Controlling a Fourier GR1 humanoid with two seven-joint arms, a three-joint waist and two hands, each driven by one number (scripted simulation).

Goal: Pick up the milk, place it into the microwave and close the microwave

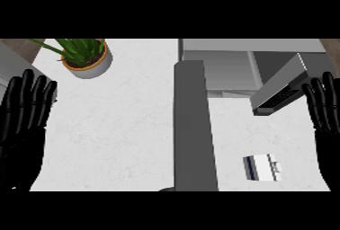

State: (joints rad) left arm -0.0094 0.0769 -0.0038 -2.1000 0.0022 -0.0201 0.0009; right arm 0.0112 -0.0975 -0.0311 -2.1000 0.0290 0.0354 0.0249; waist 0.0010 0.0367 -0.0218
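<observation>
On the white worktop (119,134), near the lower right, I see the milk (261,168): a small white carton with a dark blue band on its left side, lying by itself with nothing touching it. It sits to the right of a tall dark grey panel (192,130) that runs from mid-frame down to the lower edge; that panel is the microwave's open door.

Upper right, the microwave (225,67) shows as a grey box with a lighter recess. Its door (282,85) stands swung out toward the lower edge; the part at the right with a dark strip of buttons is its control panel. The milk is well apart from the microwave, below the control panel's lower end.

Left robot hand (23,121): black, at the far left edge, fingers straight and pointing up, spread slightly. It holds nothing and touches nothing I can make out. I log it as resting.

Right robot hand (325,112): black, at the far right edge, only partly in frame, fingers straight and pointing up, holding nothing. Its fingertips stand just beside the microwave's control panel; I cannot tell whether they touch it. The milk lies lower and to the left of this hand, apart from it.

Upper left, a potted plant (85,56) with green spiky leaves stands in a pale round pot on the worktop, well apart from both hands.
</observation>
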